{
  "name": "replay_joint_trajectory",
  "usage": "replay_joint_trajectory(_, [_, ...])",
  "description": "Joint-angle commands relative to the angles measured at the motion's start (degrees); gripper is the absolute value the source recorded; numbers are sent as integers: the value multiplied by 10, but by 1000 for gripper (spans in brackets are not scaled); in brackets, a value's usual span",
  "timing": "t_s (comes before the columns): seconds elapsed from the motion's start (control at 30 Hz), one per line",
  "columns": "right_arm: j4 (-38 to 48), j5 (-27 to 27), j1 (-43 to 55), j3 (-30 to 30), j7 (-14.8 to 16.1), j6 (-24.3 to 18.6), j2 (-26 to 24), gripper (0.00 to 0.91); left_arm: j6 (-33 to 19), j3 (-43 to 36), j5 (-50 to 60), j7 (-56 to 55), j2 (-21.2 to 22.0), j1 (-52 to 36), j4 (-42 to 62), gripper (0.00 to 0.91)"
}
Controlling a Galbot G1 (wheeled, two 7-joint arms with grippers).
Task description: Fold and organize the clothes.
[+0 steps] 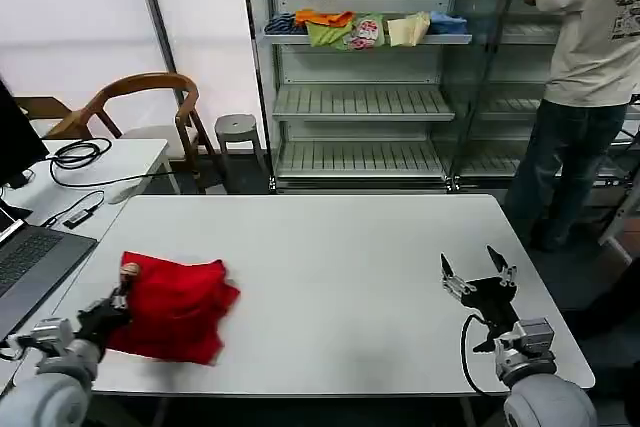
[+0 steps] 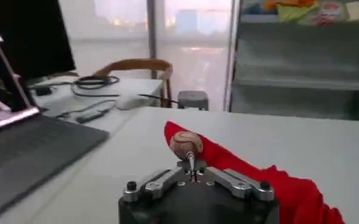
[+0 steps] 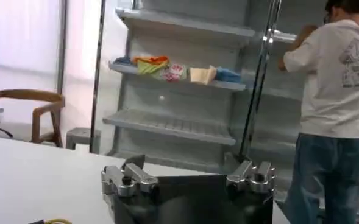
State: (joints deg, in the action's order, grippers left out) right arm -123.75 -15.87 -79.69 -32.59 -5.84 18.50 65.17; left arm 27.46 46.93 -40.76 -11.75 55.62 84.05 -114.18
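1. The red T-shirt (image 1: 172, 307) is held up in a rumpled bundle over the white surface (image 1: 330, 277) by the left end effector. Its long axis runs at a slant, from the corner by the left end effector (image 1: 122, 287) toward the near edge of the surface.
2. One corner of the bundle points up and toward the left end effector. The opposite, broader end points away from it, toward the middle of the surface.
3. The left end effector sits at the shirt's outer edge, touching the cloth. In the left wrist view its fingers (image 2: 190, 159) are drawn together on a raised fold of the T-shirt (image 2: 240, 167), so it is closed and gripping the shirt.
4. From that end effector (image 2: 191, 167) the red cloth spreads away and to one side in soft ridges.
5. The shirt is plain bright red on the sides that show, with creases and overlapping layers. A small round brown-and-white patch (image 2: 186, 145) shows at the pinched corner.
6. The right end effector (image 1: 478, 275) hovers over the surface well apart from the shirt, with bare surface between them. Its fingers (image 1: 447, 271) are spread wide and hold nothing.
7. In the right wrist view the right end effector (image 3: 188, 182) faces a shelf (image 3: 185, 82) that carries small coloured garments (image 3: 173, 68).
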Motion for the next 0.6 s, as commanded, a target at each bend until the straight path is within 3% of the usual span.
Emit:
replay_joint_trajectory(0.03, [1,0,5,1,1,-6,1,907,56,218,-49,24,-132,65,-32,10])
replay_joint_trajectory(0.1, [-1,0,2,-1,0,-6,3,907,56,197,-47,12,-122,64,-74,10])
replay_joint_trajectory(0.2, [-3,1,-9,-6,0,-7,5,907,56,105,-6,-23,-72,40,-142,20])
replay_joint_trajectory(0.3, [-5,2,-25,-19,0,-7,2,907,55,-60,138,-56,-3,30,-203,20])
replay_joint_trajectory(0.33, [-6,2,-30,-25,0,-7,1,907,44,-159,209,-71,43,34,-208,20])
replay_joint_trajectory(0.43, [-7,1,-42,-40,0,-6,-3,907,-10,-321,353,-80,120,37,-186,20])
replay_joint_trajectory(0.6, [-13,0,-55,-58,-1,-4,-8,907,-59,-452,485,-72,175,7,-108,20])
